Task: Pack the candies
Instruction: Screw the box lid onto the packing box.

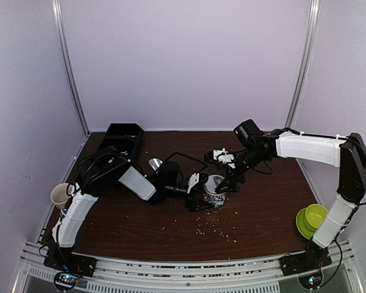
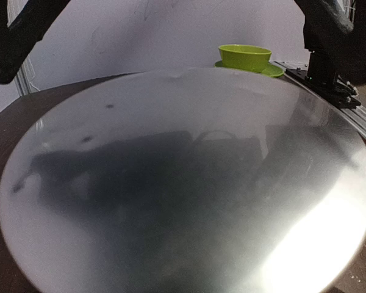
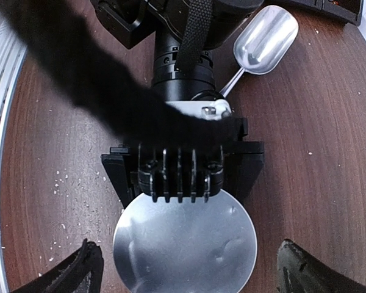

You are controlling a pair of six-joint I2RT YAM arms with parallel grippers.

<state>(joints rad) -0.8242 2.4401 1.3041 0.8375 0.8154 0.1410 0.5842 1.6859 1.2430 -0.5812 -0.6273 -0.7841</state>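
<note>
jaws on the left gripper (image 1: 201,190) stand wide against the sides of a small clear jar (image 1: 222,194) near the middle of the table (image 1: 110,226). they seem to have it clasped, though the lid fills the left wrist view and the contact itself is hidden. jaws on the right gripper (image 3: 190,264) are spread fully and hold nothing. its fingertips (image 3: 85,268) show to either side of the round metal lid (image 3: 184,244), above it and apart from it.

the candies (image 1: 214,199) show as a multicoloured heap through the jar's wall in the top view, so the filling looks done or close to it. the lid lies flat over the jar's mouth and covers it; whether it is pressed home i cannot tell. the metal scoop (image 3: 265,39) lies on the table behind the left gripper, in neither grip, which fits a scooping step that is over. pale crumbs (image 1: 222,231) lie scattered in front of the jar, and no coloured sweets can be made out among them.

what is left, as i judge it, is seating the lid firmly, for which the right gripper is well placed, and then letting the jar go. a green bowl (image 1: 316,215) stands at the right edge, well apart from the jar.
</note>
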